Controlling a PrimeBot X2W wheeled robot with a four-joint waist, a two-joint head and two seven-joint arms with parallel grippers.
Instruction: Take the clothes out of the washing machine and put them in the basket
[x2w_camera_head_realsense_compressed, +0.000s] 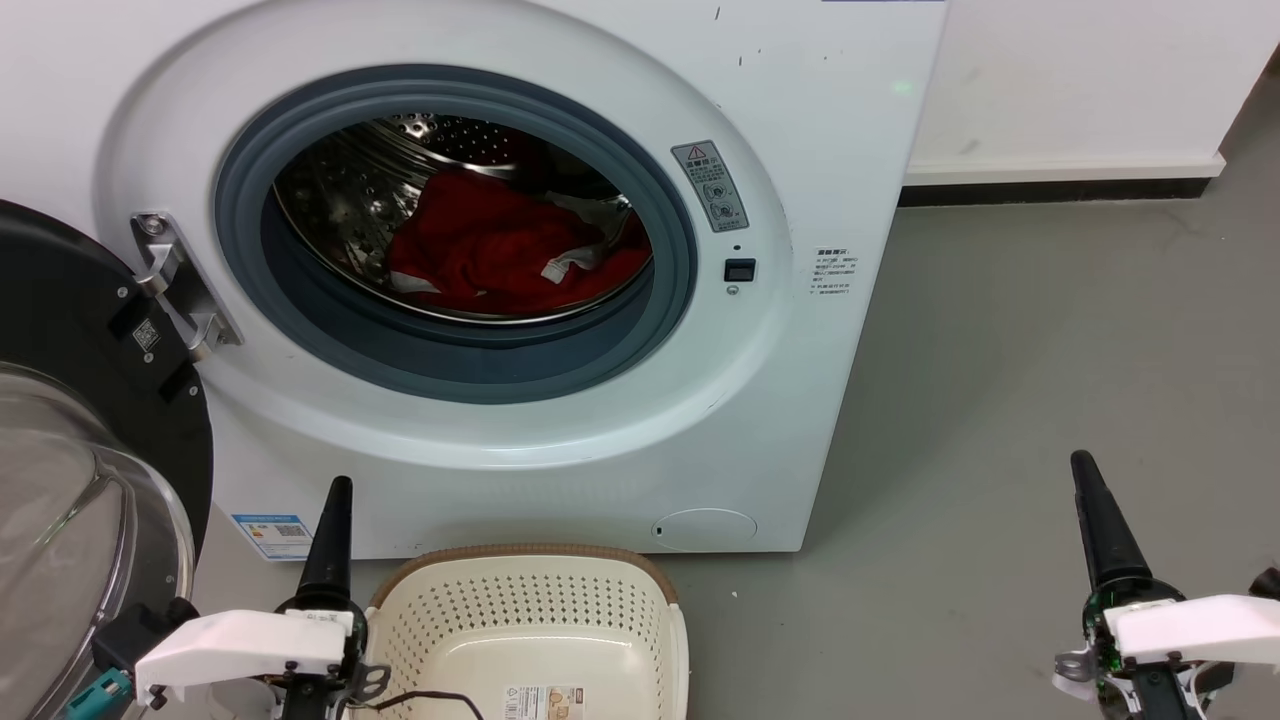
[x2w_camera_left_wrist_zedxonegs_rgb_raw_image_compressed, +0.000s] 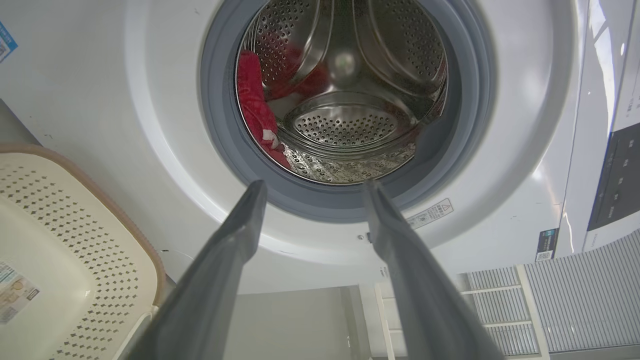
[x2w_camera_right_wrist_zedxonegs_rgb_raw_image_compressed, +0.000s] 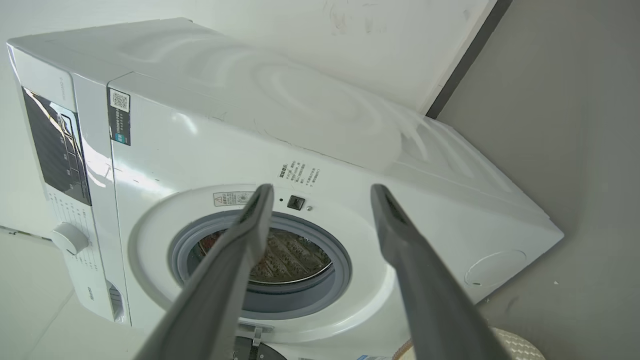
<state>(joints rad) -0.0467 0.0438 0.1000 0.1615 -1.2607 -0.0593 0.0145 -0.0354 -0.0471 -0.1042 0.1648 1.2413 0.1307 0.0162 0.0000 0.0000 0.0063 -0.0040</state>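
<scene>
The white washing machine (x2w_camera_head_realsense_compressed: 820, 120) stands with its round porthole open. Inside the steel drum lie the red clothes (x2w_camera_head_realsense_compressed: 480, 250) with white trim; the left wrist view shows the clothes (x2w_camera_left_wrist_zedxonegs_rgb_raw_image_compressed: 252, 100) against the drum's left side. On the floor in front of the machine sits the cream basket (x2w_camera_head_realsense_compressed: 600, 600), brown-rimmed and holding nothing but its paper label. My left gripper (x2w_camera_head_realsense_compressed: 338, 490) is just left of the basket, pointing at the machine; its fingers (x2w_camera_left_wrist_zedxonegs_rgb_raw_image_compressed: 315, 185) are spread, so it is open. My right gripper (x2w_camera_head_realsense_compressed: 1082, 465) hovers over the floor to the right, open (x2w_camera_right_wrist_zedxonegs_rgb_raw_image_compressed: 322, 187), holding nothing.
The black-framed glass door (x2w_camera_head_realsense_compressed: 80, 340) is swung open at the far left, close to my left arm. Grey floor (x2w_camera_head_realsense_compressed: 1050, 350) spreads to the machine's right, up to a white wall with a dark baseboard (x2w_camera_head_realsense_compressed: 1050, 190). A white slatted rack (x2w_camera_left_wrist_zedxonegs_rgb_raw_image_compressed: 500, 300) shows in the left wrist view.
</scene>
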